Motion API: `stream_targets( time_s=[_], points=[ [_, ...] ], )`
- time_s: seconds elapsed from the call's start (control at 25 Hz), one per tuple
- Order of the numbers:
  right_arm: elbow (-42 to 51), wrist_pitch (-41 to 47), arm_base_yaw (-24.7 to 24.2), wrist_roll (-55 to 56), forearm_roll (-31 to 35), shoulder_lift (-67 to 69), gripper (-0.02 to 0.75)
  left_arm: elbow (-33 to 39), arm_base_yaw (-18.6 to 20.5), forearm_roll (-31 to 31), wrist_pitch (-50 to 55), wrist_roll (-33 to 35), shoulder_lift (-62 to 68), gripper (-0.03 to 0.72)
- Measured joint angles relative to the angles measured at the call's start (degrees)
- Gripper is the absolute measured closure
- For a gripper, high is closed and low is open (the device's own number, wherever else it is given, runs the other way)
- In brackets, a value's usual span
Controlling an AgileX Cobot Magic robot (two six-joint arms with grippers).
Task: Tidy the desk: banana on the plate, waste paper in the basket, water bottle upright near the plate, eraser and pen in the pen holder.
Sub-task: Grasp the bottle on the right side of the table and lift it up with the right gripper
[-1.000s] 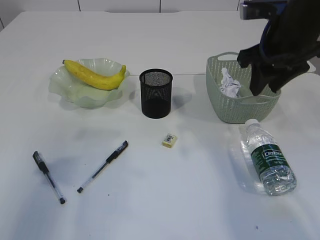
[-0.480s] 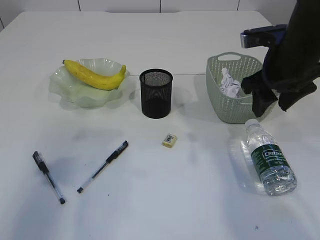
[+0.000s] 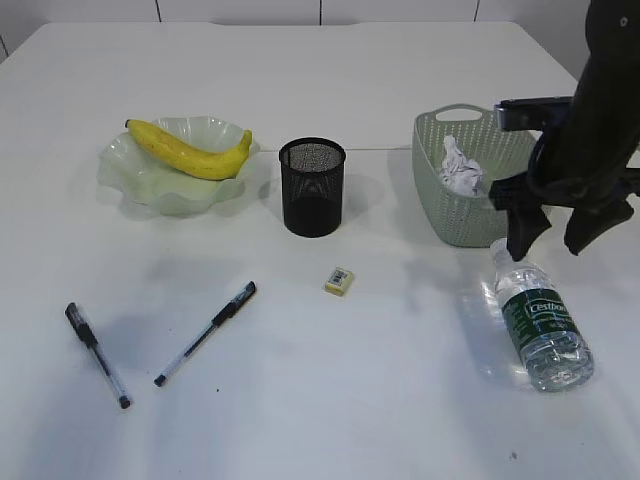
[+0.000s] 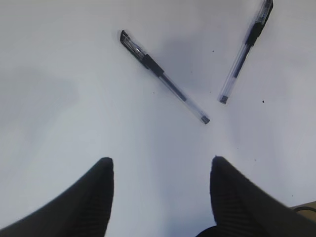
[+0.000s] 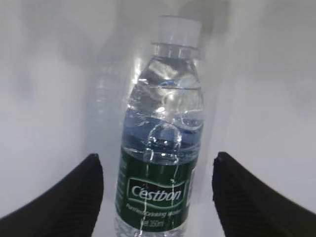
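Below your right gripper (image 5: 157, 197), jaws spread wide and empty, lies the clear ribbed water bottle (image 5: 160, 163); your left gripper (image 4: 160, 185) gapes over two slim pens (image 4: 165, 81).

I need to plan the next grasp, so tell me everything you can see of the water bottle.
The water bottle is small, of clear plastic, with a white cap, a dark green label printed "Cestbon" and water inside. It lies on its side on the white desk, cap toward the green basket and close to its foot. The right gripper hangs open above its cap end, jaws either side in the wrist view, not touching it.
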Motion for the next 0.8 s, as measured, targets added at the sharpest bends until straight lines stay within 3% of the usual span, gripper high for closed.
stream_targets(
  time_s=[0.16, 0.44, 0.8],
  points=[
    [0.0, -0.3, -0.4, -0.1, -0.6, 1.2, 0.213, 0.0, 0.0, 0.0, -0.1, 0.0, 0.0, 0.254],
    [0.0, -2.0, -0.4, -0.2, 0.2, 3.7, 0.118, 0.0, 0.0, 0.0, -0.2, 0.0, 0.0, 0.254],
    [-0.1, -4.0, -0.4, 0.1, 0.9, 5.8, 0.115, 0.0, 0.0, 0.0, -0.6, 0.0, 0.0, 0.254]
  ],
)
